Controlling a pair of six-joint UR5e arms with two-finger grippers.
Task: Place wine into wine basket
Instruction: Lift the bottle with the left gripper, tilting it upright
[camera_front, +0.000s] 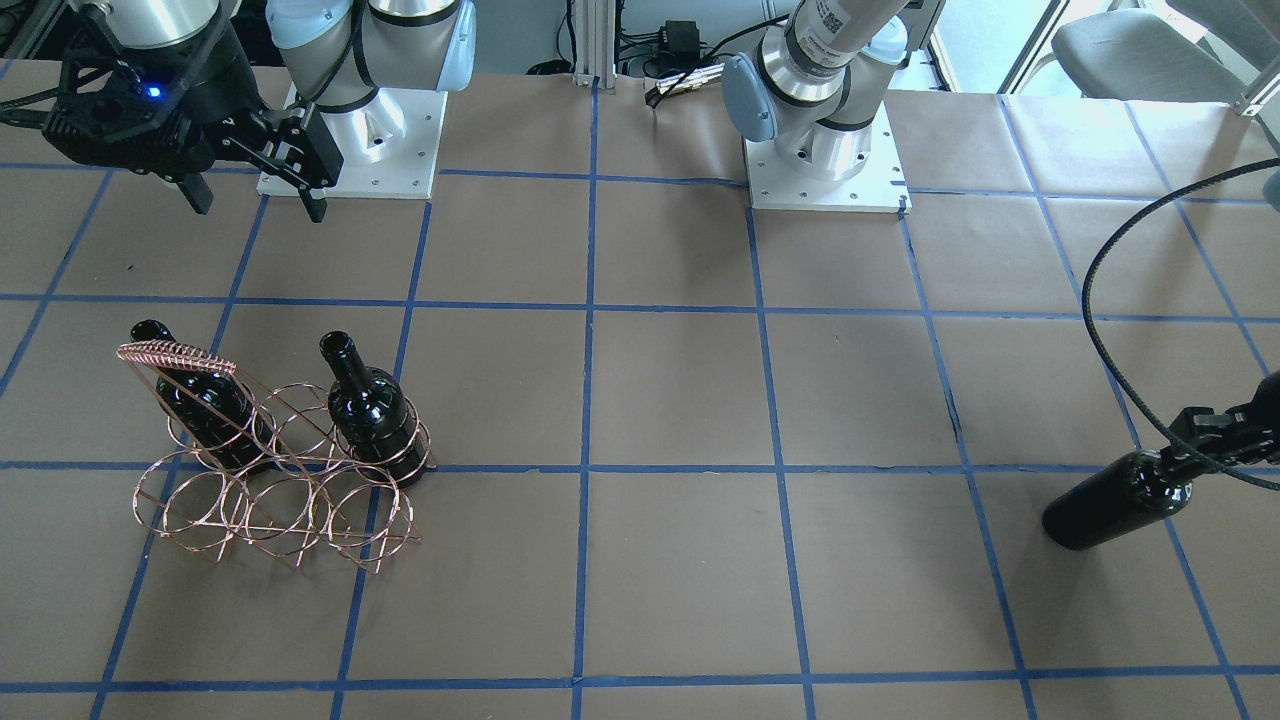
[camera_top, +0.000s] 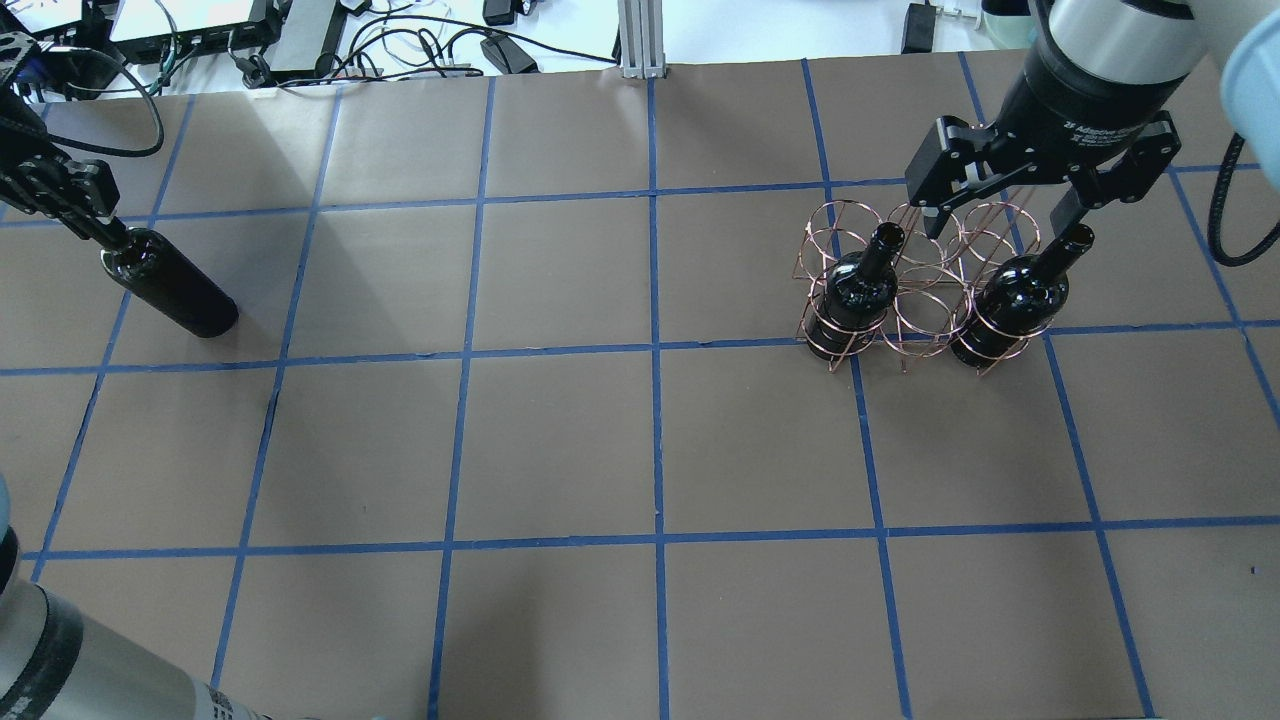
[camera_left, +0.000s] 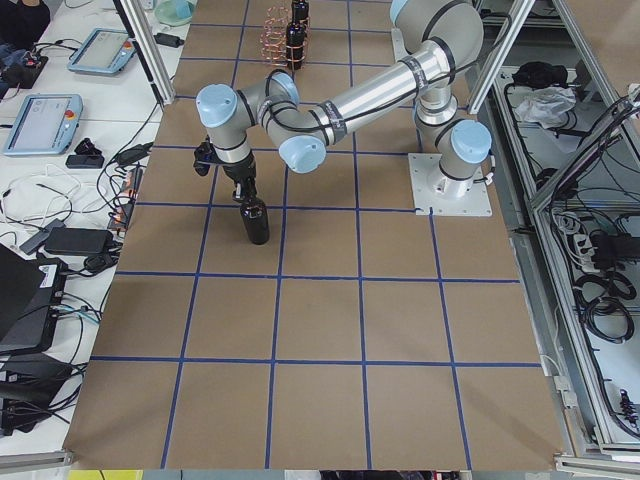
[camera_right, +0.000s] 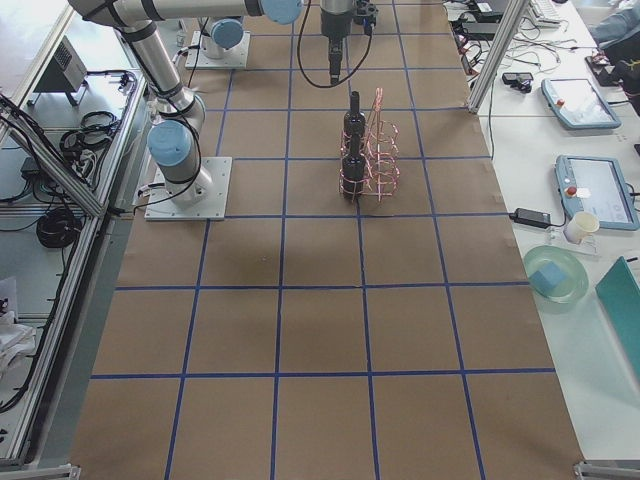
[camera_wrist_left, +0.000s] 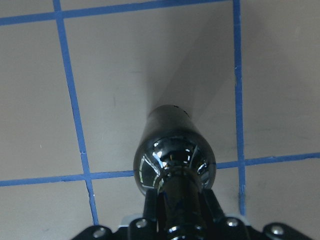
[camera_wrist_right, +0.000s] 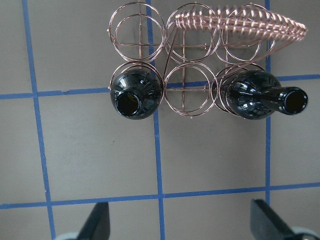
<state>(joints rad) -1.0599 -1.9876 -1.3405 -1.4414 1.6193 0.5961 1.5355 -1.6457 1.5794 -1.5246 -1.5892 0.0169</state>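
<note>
Over at the robot's left end of the brown-papered table (camera_top: 560, 440), with its grid of blue tape lines, the left gripper (camera_top: 100, 232) was clamped on the narrow neck of the wine (camera_top: 170, 295) — a glossy black glass bottle with a plain cylindrical body and rounded shoulders that caught bright glints in the wrist camera. It hung neck-up under the fingers, just beside a tape crossing and well apart from everything else. I could not tell whether its base was touching the paper. Across the bare middle of the table, toward the robot's right, stood the wine basket (camera_front: 262, 497), a rose-copper rack of thin wire rings in two rows, with a slanted coil-wrapped handle bar (camera_front: 175, 357) rising over one end. Two more black bottles (camera_top: 850, 295) (camera_top: 1010, 300) of the same kind stood upright in it, in the two end rings of the row nearer the robot, their open mouths pointing up. Above the basket hovered the right gripper (camera_top: 1000, 215) — its two black fingers (camera_top: 935, 222) spread wide apart, gripping nothing, clear of the wire and the bottle necks.
</note>
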